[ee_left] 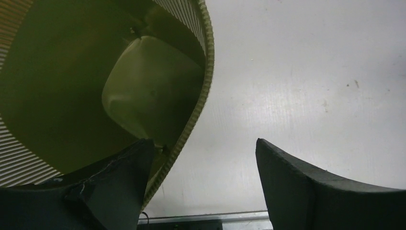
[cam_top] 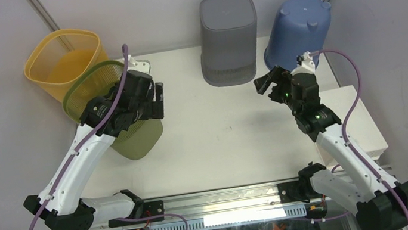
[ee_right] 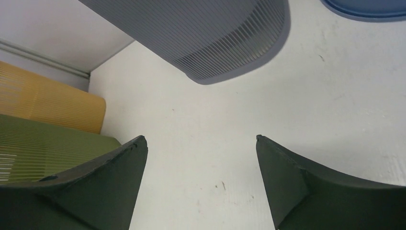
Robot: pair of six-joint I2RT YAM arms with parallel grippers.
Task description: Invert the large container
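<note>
The green mesh bin (cam_top: 140, 139) is sitting at about nine o'clock on the table (cam_top: 223, 139), mouth up, so the flip is not yet happening. The left gripper (ee_left: 201, 143) is straddling its near rim: one finger is dipping inside the bin, the other is hanging outside over the tabletop, and the jaws are spread wide with nothing pinched. The wrist view is looking at a slant onto the bin's inner floor. The right gripper (cam_top: 270, 84) is hovering at around two o'clock, also gaping and carrying nothing. The grey bin (cam_top: 228, 39) at twelve and the blue tub (cam_top: 294, 33) at one are already resting bottoms-up, while the yellow bin (cam_top: 61, 60) is standing open at ten. Clamping, lifting and inverting all look left to do.
</note>
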